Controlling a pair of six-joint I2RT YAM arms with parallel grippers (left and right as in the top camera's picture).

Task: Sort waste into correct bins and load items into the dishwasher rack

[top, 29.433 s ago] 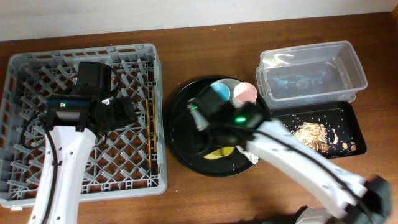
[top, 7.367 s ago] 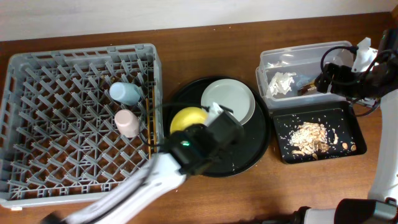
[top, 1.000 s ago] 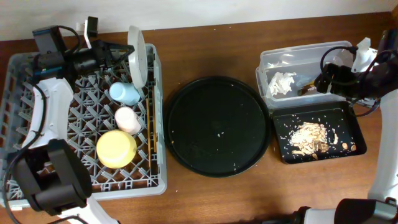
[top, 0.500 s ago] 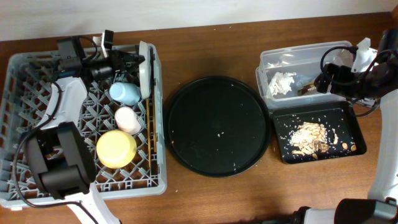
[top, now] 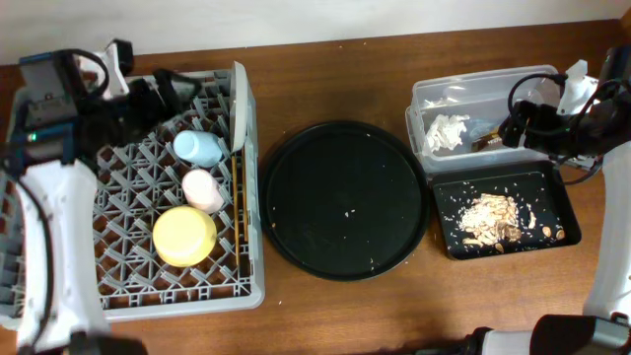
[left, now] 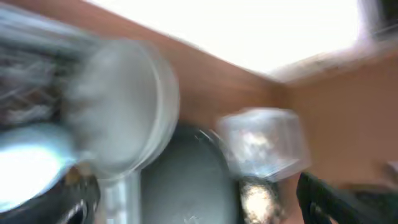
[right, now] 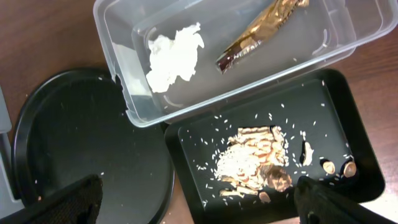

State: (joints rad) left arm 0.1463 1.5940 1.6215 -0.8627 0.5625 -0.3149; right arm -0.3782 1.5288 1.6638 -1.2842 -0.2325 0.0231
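As I judge it, the work is almost finished. In the dishwasher rack point(top: 197, 296) I see the light-blue cup point(top: 197, 148), the pink cup point(top: 202, 189) and the yellow bowl point(top: 184, 235), and the chopsticks point(top: 237, 232) lie along the right wall. The pale plate point(top: 238, 106) stands on its edge in the far right corner of the rack. The round black tray point(top: 345, 148) in the middle carries only a few small crumbs.

The waste is sorted too. The white napkin point(right: 173, 53) and the gold-brown wrapper point(right: 261, 34) lie inside the clear tub point(right: 115, 68), near each other but not touching. The food scraps point(right: 255, 158) make a heap in the shallow black tray point(right: 348, 112). What is left, I think, is only to see that the plate is steady and to bring both arms home.

My left pincer point(top: 175, 89) is over the far edge of the rack, just beside the plate on its left. In the overhead view it does not touch the plate. The left wrist view is much smeared, so I say it with care: the fingers seem apart, with nothing between them and the plate in front.

My right pincer point(top: 521, 128) hangs above the near side of the clear tub, over the wrapper. Its fingers stand wide apart at the lower corners of the wrist view and hold nothing.
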